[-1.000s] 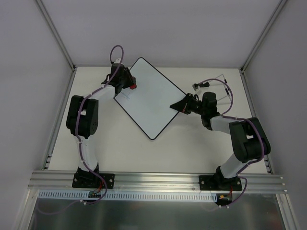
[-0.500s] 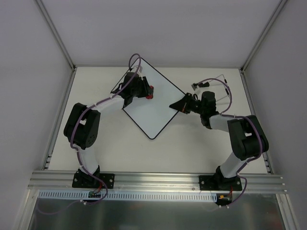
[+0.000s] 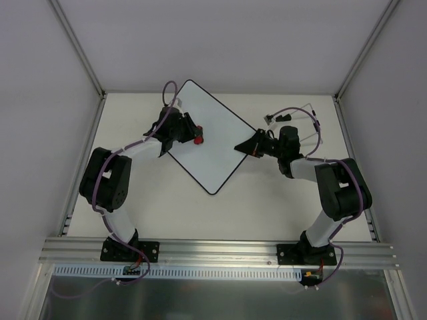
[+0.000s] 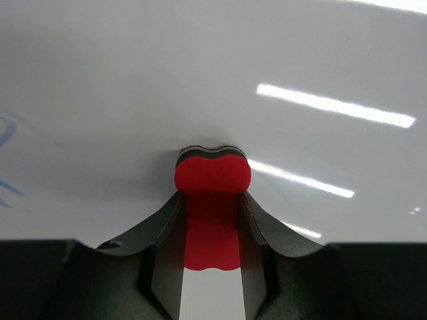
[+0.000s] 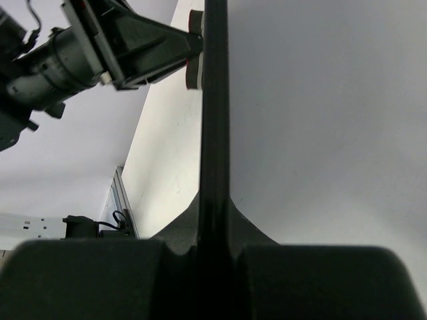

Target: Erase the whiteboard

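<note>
The whiteboard [image 3: 217,153] lies turned like a diamond in the middle of the table. My left gripper [image 3: 193,139] is shut on a small red eraser [image 3: 197,140], whose end presses on the board's upper left part. In the left wrist view the eraser [image 4: 212,175] sits between the dark fingers [image 4: 167,227] against the white surface [image 4: 200,73]. Faint blue pen traces [image 4: 7,133] remain at the left. My right gripper [image 3: 245,147] is clamped on the board's right corner. The right wrist view shows the board's black rim [image 5: 215,100] running edge-on into its shut jaws.
The pale table [image 3: 267,207] is boxed in by white walls and metal posts. A purple cable runs along my right arm to its wrist. An aluminium rail [image 3: 220,252] runs along the near edge by both arm bases.
The left gripper swept the eraser right across the board's upper part, then came back left and nearer. The board shifted slightly. The right gripper kept its hold.
</note>
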You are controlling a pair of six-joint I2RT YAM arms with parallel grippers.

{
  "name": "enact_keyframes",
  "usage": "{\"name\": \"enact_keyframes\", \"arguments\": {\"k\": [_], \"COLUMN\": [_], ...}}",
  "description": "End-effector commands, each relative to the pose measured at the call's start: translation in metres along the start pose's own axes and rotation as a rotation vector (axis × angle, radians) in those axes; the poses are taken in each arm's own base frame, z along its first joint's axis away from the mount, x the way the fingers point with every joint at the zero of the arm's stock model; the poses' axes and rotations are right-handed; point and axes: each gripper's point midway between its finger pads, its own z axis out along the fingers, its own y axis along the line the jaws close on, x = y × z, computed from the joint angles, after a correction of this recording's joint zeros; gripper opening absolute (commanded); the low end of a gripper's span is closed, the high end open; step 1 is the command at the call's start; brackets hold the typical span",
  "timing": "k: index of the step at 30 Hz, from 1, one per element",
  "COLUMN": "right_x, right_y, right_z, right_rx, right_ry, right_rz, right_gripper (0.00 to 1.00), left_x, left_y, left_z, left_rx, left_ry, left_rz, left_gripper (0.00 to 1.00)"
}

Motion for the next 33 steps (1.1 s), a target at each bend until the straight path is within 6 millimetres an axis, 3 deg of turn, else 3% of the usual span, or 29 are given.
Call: {"name": "enact_keyframes", "arguments": {"k": [1, 7, 8, 11, 12, 15, 18, 25, 28, 33], "right_x": [0.026, 0.023, 0.022, 0.022, 0.022, 0.022, 0.022, 0.021, 0.022, 0.023], "right_y": [0.092, 0.095, 0.096, 0.095, 0.095, 0.095, 0.094, 0.096, 0.095, 0.095], "right_z": [-0.006, -0.008, -0.009, -0.010, -0.010, -0.012, -0.013, -0.014, -0.014, -0.014], "right_rx": [-0.390, -0.392, -0.394, -0.391, -0.391, -0.390, -0.384, -0.386, -0.385, -0.393], "right_ry": [0.191, 0.185, 0.183, 0.179, 0.180, 0.179, 0.175, 0.171, 0.174, 0.181], "right_rz": [-0.263, -0.265, -0.268, -0.269, -0.267, -0.265, -0.263, -0.267, -0.267, -0.272], "right_gripper": [0.00, 0.00, 0.00, 0.00, 0.00, 0.00, 0.00, 0.00, 0.00, 0.00], "left_x": [0.039, -0.007, -0.013, -0.027, -0.041, -0.050, -0.060, -0.055, -0.059, -0.063], "left_y": [0.096, 0.144, 0.161, 0.180, 0.187, 0.199, 0.199, 0.196, 0.182, 0.135], "left_z": [0.001, 0.003, 0.003, 0.009, 0.009, 0.014, 0.017, 0.020, 0.019, 0.025], "left_rx": [-0.250, -0.316, -0.340, -0.353, -0.343, -0.335, -0.327, -0.305, -0.272, -0.162], "left_ry": [0.131, 0.043, 0.034, 0.018, -0.001, -0.005, -0.022, -0.001, 0.002, 0.020], "left_rz": [-0.101, -0.173, -0.203, -0.249, -0.279, -0.316, -0.319, -0.329, -0.289, -0.232], "left_gripper": [0.00, 0.00, 0.00, 0.00, 0.00, 0.00, 0.00, 0.00, 0.00, 0.00]}}
